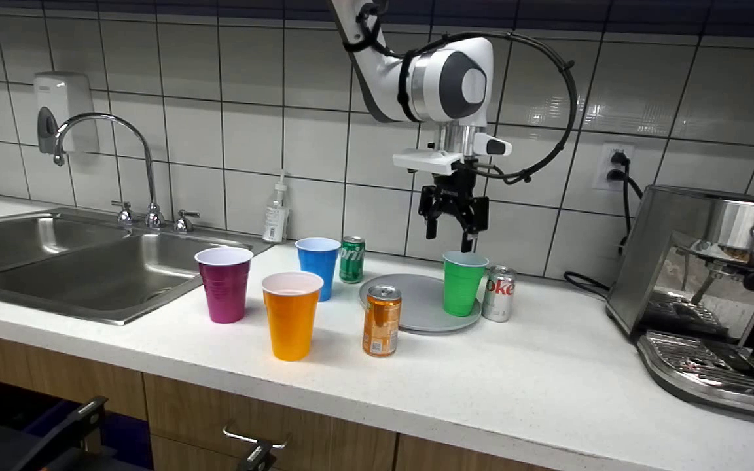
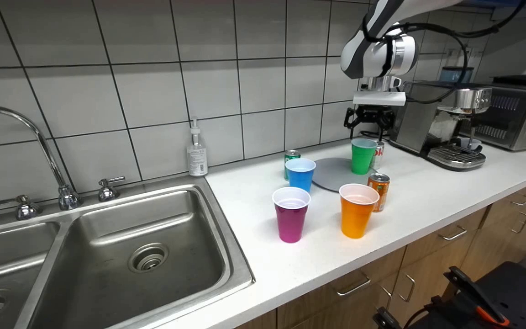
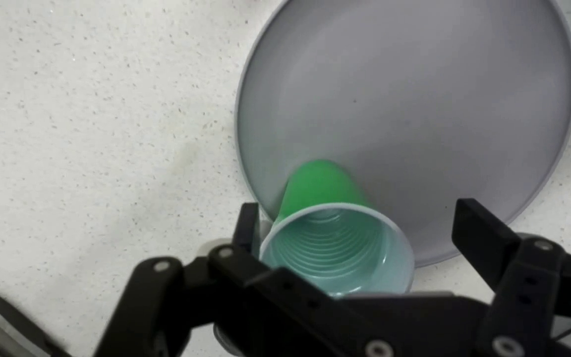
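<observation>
My claw (image 1: 448, 240) gapes wide, holding nothing, above the green cup (image 3: 317, 186) at the wrist view's lower centre; upright on the grey plate (image 3: 414, 99), the cup looks light, thin-walled, easily dented; I judge a soft pinch below its rim best.

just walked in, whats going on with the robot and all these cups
A robot arm hangs over the counter with its pincer open, near the rim of a green cup. Nothing is gripped. The green cup stands upright on a gray plate, toward its edge, with a silver can close by. Elsewhere on the counter stand a purple cup, an orange cup, a blue cup, a green can and an orange can, all upright.
</observation>
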`<state>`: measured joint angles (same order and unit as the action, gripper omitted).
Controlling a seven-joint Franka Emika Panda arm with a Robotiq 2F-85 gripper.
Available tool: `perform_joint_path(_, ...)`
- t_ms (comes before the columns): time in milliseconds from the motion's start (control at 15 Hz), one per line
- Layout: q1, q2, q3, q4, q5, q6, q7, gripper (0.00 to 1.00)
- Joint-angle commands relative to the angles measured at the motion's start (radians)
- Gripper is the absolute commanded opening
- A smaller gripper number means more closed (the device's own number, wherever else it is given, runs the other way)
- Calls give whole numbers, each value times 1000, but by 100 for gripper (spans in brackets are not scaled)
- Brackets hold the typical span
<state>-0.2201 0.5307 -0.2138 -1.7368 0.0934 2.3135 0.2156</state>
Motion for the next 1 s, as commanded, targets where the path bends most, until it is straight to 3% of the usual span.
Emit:
perform_joint_path(0,0,-116,26,-143,15,28,-51,100)
perform_joint_path(933,61,-245,85,-344,27,78,-89,100)
